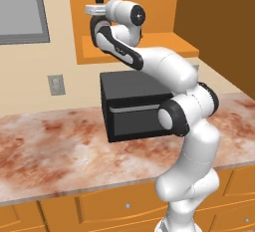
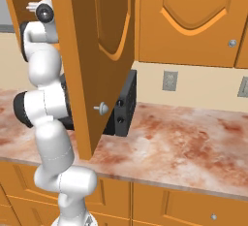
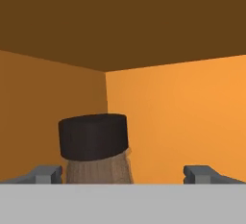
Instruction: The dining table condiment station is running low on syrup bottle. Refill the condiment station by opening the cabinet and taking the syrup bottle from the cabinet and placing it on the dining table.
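The arm is reaching up into the cabinet (image 2: 82, 50), whose door hangs swung wide toward the right base camera, its one small round silver knob (image 2: 101, 107) standing off the inner edge. That open door is what lets the arm in.

From the hand camera, the syrup bottle (image 3: 94, 146) stands upright deep in the cabinet, close to the back corner where the two orange walls meet under the dark ceiling. One bottle, one black cap (image 3: 93, 136), with the brownish neck just below it. The end effector (image 3: 122, 174) is spread open, two grey fingertips, and the bottle sits between them but nearer the left fingertip (image 3: 45, 174) than the right. I'd judge that as a line-up for a grasp around the neck, not yet centred; nothing is gripped.

Below the cabinet, one black boxy appliance (image 1: 132, 109) rests on the marbled counter (image 1: 55, 151) against the wall, directly beneath the reaching arm. Outlets: one left of the appliance in the left base view, two right of the cabinet door in the right base view. Farther right of the open door, a closed cabinet door (image 2: 193, 16) shows its own knob.

The bottle remains inside the cabinet, so the carry to the dining table is not begun.
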You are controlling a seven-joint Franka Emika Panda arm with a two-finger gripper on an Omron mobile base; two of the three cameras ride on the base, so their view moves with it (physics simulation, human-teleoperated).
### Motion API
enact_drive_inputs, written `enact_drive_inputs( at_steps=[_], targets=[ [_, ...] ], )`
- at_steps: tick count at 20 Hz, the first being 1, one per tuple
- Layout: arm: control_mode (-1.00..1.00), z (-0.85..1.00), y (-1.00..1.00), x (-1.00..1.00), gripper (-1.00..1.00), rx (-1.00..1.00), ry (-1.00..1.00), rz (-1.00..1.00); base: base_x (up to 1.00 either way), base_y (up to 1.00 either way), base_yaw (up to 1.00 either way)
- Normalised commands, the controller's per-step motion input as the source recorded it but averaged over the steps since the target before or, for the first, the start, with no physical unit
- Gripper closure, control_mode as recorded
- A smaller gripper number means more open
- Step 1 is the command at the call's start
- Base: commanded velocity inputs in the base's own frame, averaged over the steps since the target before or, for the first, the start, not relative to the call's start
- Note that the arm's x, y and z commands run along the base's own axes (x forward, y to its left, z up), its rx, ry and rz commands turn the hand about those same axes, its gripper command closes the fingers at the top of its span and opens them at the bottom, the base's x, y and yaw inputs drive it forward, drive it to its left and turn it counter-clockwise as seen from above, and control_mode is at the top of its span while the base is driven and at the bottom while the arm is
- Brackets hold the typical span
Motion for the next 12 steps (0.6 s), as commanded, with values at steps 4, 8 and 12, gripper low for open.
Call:
enact_drive_inputs(
  at_steps=[4, 8, 12],
  targets=[
    [-1.0, -0.07, 0.23, 0.19, 1.0, 0.0, 0.04, 0.0, 0.0, 0.0, 0.0],
    [-1.0, -0.02, 0.04, 0.08, 1.0, 0.0, 0.02, 0.0, 0.0, 0.0, 0.0],
    [-1.0, 0.0, 0.01, 0.01, 1.0, 0.0, 0.0, 0.0, 0.0, 0.0, 0.0]
  ],
)
